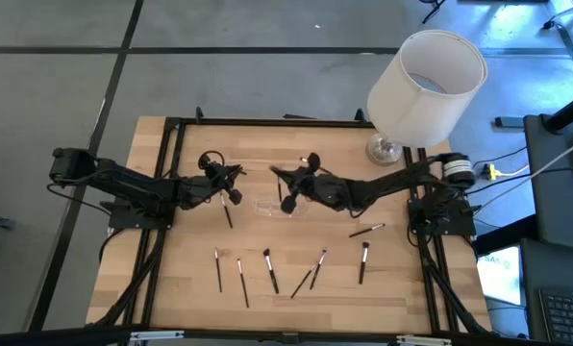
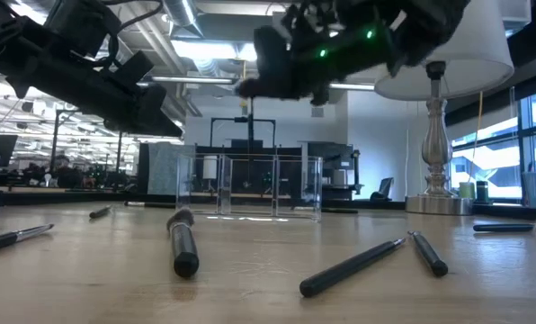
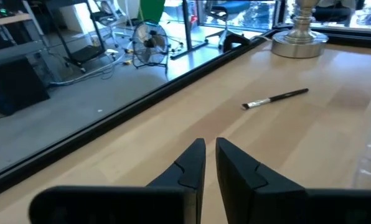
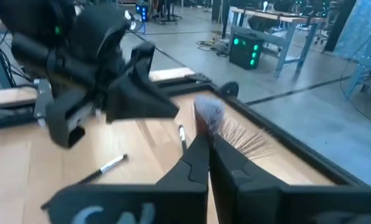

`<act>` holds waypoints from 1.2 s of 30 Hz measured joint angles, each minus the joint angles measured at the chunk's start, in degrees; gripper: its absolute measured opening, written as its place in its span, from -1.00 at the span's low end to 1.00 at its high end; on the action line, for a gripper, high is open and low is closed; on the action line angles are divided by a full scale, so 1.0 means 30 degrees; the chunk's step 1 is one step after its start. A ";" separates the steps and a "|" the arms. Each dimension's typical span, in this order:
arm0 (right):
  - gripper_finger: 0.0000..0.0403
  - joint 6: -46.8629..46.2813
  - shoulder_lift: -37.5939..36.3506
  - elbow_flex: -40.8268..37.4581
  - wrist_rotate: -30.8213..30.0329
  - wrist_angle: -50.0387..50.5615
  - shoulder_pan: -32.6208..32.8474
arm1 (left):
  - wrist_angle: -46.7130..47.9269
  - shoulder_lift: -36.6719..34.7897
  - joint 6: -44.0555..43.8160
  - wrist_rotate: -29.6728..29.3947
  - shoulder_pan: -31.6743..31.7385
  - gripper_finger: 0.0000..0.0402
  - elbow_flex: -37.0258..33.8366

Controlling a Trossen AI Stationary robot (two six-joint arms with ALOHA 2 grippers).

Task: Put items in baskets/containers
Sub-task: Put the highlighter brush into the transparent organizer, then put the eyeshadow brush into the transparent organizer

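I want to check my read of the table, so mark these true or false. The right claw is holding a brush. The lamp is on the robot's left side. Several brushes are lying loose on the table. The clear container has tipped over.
1. The right claw is shut on a brush. True; its fanned bristles stick out past the claw.
2. The lamp is on the robot's left side. False; it stands at the far corner on the right arm's side.
3. Several brushes lie loose on the table. True.
4. The clear container has tipped over. False; it stands upright mid-table.
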State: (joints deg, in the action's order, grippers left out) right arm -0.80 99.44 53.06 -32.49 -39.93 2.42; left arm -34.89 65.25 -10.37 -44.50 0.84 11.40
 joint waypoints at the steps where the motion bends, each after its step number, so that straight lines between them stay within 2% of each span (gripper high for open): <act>1: -0.99 -0.0111 0.0261 0.0000 0.0021 -0.0066 0.0024 | -0.0006 0.0000 0.0000 -0.0216 0.0000 -0.82 0.0000; 6: -0.92 -0.0522 0.0657 0.0000 0.0014 0.0118 0.0185 | 0.0038 0.0000 0.0026 -0.0694 0.0000 -0.82 0.0000; 17: -0.39 -0.1542 -0.0222 0.0007 0.0080 0.3073 0.0211 | 0.0445 0.0000 0.0029 -0.0695 0.0000 -0.81 0.0000; 21: -0.26 -0.1747 -0.0971 0.0108 0.0916 0.4030 0.0211 | 0.0605 0.0000 0.0003 -0.0694 0.0000 -0.80 0.0000; 25: -0.21 -0.1868 -0.1818 0.1212 0.1566 0.6491 0.0084 | 0.0612 0.0000 -0.0443 -0.0667 0.0000 -0.81 0.0000; 30: -0.21 0.0107 -0.1937 0.3236 0.0866 0.9467 -0.0636 | 0.0605 0.0000 -0.0979 -0.0608 0.0003 -0.82 0.0000; 36: -0.21 0.2096 -0.1930 0.3776 0.0693 0.9747 -0.1495 | 0.0603 0.0000 -0.1295 -0.0616 0.0000 -0.78 0.0000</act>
State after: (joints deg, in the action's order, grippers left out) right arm 5.48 93.65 64.39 -30.41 -10.69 -2.07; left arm -33.08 65.25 -14.26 -46.35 0.84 11.40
